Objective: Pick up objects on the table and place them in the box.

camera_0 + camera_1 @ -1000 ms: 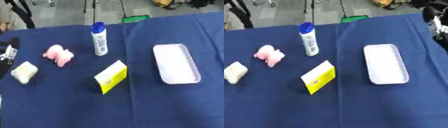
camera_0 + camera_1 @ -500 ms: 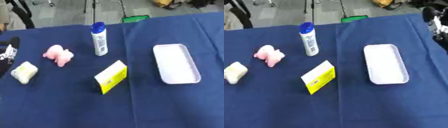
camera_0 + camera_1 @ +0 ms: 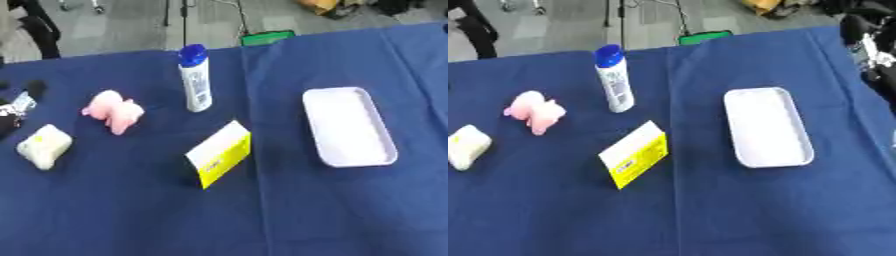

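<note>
- Left eye view: my left hand (image 3: 16,107) is just peeking in at the left edge, black with a bit of white on it, near the cream block (image 3: 43,145). I honestly can't tell if the fingers are apart or curled, too little of it is showing.
- The cream block is lying on the blue cloth (image 3: 131,215) at the far left, with the pink toy (image 3: 114,111) a bit up and to the right of it, not touching.
- The bottle (image 3: 195,78) is standing upright behind the middle, white with a blue cap.
- The yellow and white carton (image 3: 220,153) is sitting tilted in front of the bottle, roughly mid-table, apart from everything else.
- The tray (image 3: 347,127) is lying over on the right, white, long side running away from me, nothing in it.
- Right eye view: my right hand (image 3: 870,47) is hanging around the upper right corner, dark with a light patch, past the tray's far right. Same deal, I can't tell what the fingers are doing.
- Neither hand is touching any of the stuff.
</note>
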Available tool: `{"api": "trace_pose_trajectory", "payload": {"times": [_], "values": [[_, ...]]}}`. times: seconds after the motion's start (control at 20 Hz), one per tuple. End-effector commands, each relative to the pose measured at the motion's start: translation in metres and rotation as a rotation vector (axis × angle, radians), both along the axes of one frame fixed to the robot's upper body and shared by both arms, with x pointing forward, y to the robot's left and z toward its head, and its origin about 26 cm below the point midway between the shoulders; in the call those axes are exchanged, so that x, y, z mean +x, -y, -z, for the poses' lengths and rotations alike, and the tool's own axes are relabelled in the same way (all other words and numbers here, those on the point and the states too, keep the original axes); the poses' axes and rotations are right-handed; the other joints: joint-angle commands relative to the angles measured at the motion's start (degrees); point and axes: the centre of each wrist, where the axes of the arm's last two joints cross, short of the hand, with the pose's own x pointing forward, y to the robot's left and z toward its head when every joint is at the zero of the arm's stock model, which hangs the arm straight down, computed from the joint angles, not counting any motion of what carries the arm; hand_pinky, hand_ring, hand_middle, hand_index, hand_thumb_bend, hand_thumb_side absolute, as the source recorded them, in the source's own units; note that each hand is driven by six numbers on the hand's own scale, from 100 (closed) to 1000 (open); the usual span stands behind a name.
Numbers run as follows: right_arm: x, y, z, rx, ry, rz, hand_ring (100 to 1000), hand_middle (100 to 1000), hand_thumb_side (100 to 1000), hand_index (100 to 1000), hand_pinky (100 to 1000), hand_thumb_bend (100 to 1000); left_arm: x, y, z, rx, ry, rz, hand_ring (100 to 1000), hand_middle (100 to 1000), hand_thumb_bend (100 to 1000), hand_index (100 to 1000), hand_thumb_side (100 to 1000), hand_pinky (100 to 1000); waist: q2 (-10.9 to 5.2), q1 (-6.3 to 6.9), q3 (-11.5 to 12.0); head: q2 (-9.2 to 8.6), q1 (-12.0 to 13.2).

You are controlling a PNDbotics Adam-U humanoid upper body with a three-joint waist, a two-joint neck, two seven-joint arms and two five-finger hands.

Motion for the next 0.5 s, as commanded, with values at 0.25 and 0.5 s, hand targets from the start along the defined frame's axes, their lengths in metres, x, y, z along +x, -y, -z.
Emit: {"api": "trace_pose_trajectory", "payload": {"times": [0.25, 0.5], "values": [[-0.001, 0.002, -0.008, -0.033, 0.018, 0.000, 834, 862, 475, 850, 835, 440, 0.013, -0.029, -0.009, 0.367, -0.408, -0.027, 765, 803, 874, 869, 616, 703, -2.19, 0.10, -0.58, -0.81, -1.31], [-0.002, 0.003, -0.007, -0.030, 0.017, 0.005, 834, 862, 474, 850, 835, 440, 0.011, -0.037, -0.012, 0.426, -0.470, -0.171, 777, 814, 904, 883, 619, 718, -2.14, 0.05, -0.68, -0.87, -1.77]]}}
